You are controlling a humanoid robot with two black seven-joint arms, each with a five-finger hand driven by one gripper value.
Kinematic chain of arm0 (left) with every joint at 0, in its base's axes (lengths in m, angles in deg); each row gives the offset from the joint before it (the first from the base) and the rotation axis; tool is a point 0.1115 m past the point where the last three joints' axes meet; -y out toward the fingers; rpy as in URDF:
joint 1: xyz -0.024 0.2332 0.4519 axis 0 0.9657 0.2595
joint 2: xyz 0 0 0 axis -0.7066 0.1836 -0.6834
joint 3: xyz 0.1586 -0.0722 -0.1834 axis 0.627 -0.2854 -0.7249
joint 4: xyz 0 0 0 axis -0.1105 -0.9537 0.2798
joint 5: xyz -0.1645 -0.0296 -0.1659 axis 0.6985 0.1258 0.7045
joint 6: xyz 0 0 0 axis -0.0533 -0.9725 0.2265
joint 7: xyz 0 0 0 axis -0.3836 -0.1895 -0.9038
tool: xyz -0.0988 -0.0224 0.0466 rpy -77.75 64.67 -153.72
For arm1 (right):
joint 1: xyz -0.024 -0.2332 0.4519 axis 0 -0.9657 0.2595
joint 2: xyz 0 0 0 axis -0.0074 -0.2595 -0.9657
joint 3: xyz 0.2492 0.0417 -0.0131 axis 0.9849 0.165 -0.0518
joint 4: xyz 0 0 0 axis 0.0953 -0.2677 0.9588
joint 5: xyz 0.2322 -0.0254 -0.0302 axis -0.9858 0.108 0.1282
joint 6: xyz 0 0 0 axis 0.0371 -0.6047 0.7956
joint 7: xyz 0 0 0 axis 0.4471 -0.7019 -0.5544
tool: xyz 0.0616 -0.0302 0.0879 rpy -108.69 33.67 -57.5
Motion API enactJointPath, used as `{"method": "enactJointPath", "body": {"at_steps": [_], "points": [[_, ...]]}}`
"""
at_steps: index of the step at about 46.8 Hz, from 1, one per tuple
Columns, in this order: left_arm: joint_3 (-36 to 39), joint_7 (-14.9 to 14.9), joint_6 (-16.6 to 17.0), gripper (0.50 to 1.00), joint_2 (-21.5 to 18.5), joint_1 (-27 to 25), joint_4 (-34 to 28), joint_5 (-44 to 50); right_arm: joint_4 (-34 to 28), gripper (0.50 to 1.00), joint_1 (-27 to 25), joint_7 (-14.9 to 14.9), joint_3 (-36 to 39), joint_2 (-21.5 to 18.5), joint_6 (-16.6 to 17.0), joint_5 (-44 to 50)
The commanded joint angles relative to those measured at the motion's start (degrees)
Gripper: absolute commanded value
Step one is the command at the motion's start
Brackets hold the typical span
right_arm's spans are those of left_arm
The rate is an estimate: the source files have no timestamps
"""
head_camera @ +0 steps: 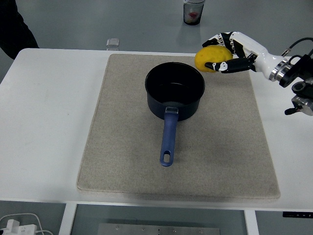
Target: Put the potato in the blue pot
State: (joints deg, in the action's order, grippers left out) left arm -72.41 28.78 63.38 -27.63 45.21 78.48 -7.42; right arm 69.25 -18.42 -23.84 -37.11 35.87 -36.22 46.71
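Yellow potato point(211, 58) within closed right fingers point(230, 66)

Right hand point(226, 52): reaches in from the right edge, fingers wrapped around the potato point(210, 58), held in the air.
Potato: yellow, just beside the pot's far right rim (not over the opening).
Blue pot point(174, 90): upright on the beige mat point(122, 147), handle pointing toward the near edge.
Table point(44, 127): white; a cup point(193, 11) stands on the floor beyond it.
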Motion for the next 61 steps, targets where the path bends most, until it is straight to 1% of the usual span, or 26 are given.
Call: {"method": "enactJointPath", "body": {"at_steps": [1, 14, 19, 33, 39, 45, 54, 55, 58, 59, 61], "points": [[0.0, 0.1, 0.0, 0.996, 0.0, 0.0, 0.0, 0.0, -2.2, 0.5, 0.4, 0.0, -0.5, -2.8, 0.0, 0.0], [0.0, 0.0, 0.0, 0.996, 0.0, 0.0, 0.3, 0.0, -8.2, 0.5, 0.5, 0.1, -1.6, -11.3, 0.0, -1.2], [0.0, 0.1, 0.0, 0.996, 0.0, 0.0, 0.2, 0.0, -10.2, 0.5, 0.5, 0.1, -2.3, -13.9, 0.0, -1.2], [0.0, 0.0, 0.0, 0.996, 0.0, 0.0, 0.4, 0.0, -14.1, 0.5, -0.2, 0.1, -2.2, -19.3, 0.0, -1.2], [0.0, 0.1, 0.0, 0.996, 0.0, 0.0, 0.5, 0.0, -14.9, 0.5, -0.8, 0.2, -2.0, -20.4, -0.1, -1.3], [0.0, 0.0, 0.0, 0.996, 0.0, 0.0, 0.5, 0.0, -15.1, 0.5, -1.2, 0.2, -2.0, -20.6, -0.2, -1.3], [0.0, 0.1, 0.0, 0.996, 0.0, 0.0, 0.5, 0.0, -15.7, 0.5, -3.2, 0.2, -1.5, -20.8, -0.2, -1.3], [0.0, 0.1, 0.0, 0.996, 0.0, 0.0, 0.4, 0.0, -15.7, 0.519, -3.3, 0.2, -1.5, -20.8, -0.2, -1.3], [0.0, 0.0, 0.0, 0.996, 0.0, 0.0, 0.5, 0.0, -15.7, 0.541, -3.5, 0.2, -1.4, -20.8, -0.1, -1.3], [0.0, 0.1, 0.0, 0.996, 0.0, 0.0, 0.5, 0.0, -15.7, 0.557, -3.6, 0.2, -1.4, -20.8, -0.1, -1.3], [0.0, 0.1, 0.0, 0.996, 0.0, 0.0, 0.5, 0.0, -15.7, 0.613, -3.6, 0.2, -1.4, -20.8, -0.1, -1.4]]}}
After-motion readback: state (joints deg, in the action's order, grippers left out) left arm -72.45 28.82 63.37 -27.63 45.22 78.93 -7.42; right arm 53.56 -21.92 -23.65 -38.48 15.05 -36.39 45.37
